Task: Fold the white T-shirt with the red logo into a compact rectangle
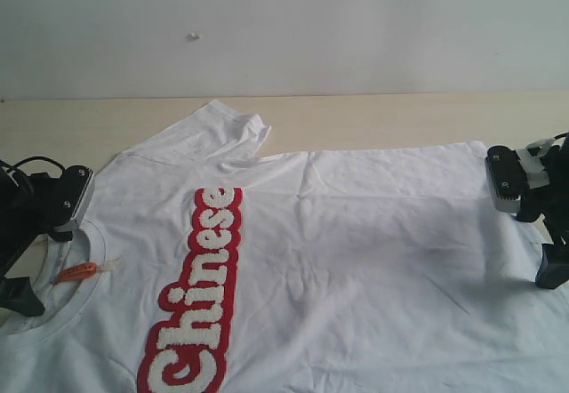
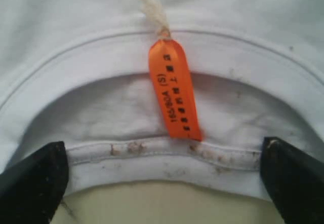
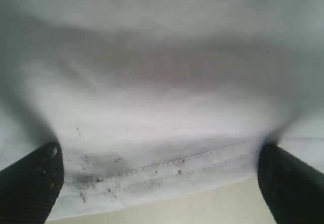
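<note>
No fold yet: the white T-shirt lies flat; left pincer at collar, right pincer at hem, both agape, holding nothing.

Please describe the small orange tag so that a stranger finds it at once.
A white T-shirt lies spread on the table. At its collar, beside the left end effector, a narrow tag is tied on a string. It is the only orange thing, with black print.

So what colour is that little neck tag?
The tag is orange with dark print, clearest in the left wrist view.
</note>
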You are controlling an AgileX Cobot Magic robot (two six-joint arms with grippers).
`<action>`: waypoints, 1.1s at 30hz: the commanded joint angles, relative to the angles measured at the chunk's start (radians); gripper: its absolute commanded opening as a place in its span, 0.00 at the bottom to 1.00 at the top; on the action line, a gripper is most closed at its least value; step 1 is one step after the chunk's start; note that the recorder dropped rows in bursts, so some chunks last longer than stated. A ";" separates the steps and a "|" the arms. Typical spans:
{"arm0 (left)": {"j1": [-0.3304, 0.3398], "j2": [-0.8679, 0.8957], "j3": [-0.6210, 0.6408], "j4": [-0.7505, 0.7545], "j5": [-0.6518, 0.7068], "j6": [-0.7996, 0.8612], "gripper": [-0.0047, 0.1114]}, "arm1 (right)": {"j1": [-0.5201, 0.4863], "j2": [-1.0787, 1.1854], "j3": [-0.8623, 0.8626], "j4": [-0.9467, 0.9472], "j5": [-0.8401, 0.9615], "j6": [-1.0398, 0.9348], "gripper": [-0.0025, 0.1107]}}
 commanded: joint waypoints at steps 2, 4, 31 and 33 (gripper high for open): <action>-0.004 0.077 0.039 0.014 -0.068 0.000 0.94 | 0.001 0.016 0.001 0.011 -0.035 0.000 0.95; -0.004 0.077 0.039 0.014 -0.068 0.000 0.94 | 0.001 0.016 0.001 0.011 -0.039 0.000 0.95; -0.004 0.075 0.039 0.158 -0.039 -0.161 0.04 | 0.001 0.016 0.001 0.008 0.069 0.016 0.02; -0.004 0.070 0.029 0.164 -0.039 -0.165 0.04 | 0.001 0.012 -0.002 0.008 0.064 0.017 0.02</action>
